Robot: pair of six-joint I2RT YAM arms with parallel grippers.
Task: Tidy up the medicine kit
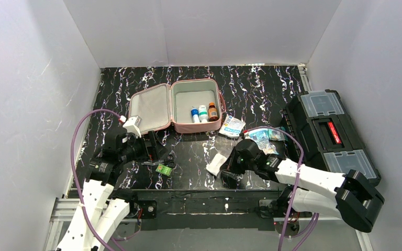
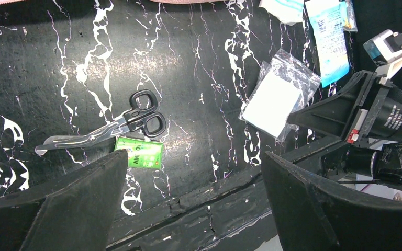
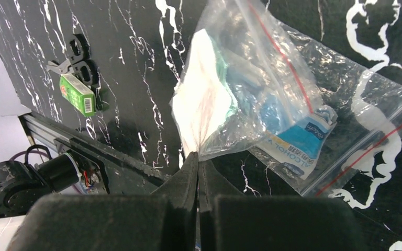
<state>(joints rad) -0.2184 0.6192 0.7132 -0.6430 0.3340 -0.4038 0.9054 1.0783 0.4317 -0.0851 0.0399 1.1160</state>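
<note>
The medicine kit point(image 1: 199, 128) lies open toward the counter's far edge, with three bottles point(image 1: 203, 113) inside. Our right fingers point(image 3: 184, 178) are pinched on the edge of a clear bag point(image 3: 251, 89). Our left fingers point(image 2: 73, 204) gape wide over the scissors point(image 2: 120, 123) and green box point(image 2: 140, 152) by the near edge. With those and the loose packets point(image 1: 233, 125) unpacked, we judge most work remains.

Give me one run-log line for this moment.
left gripper: open, empty | right gripper: shut on zip bag corner | medicine kit: open, three bottles inside | scissors, green packet: on table
</note>
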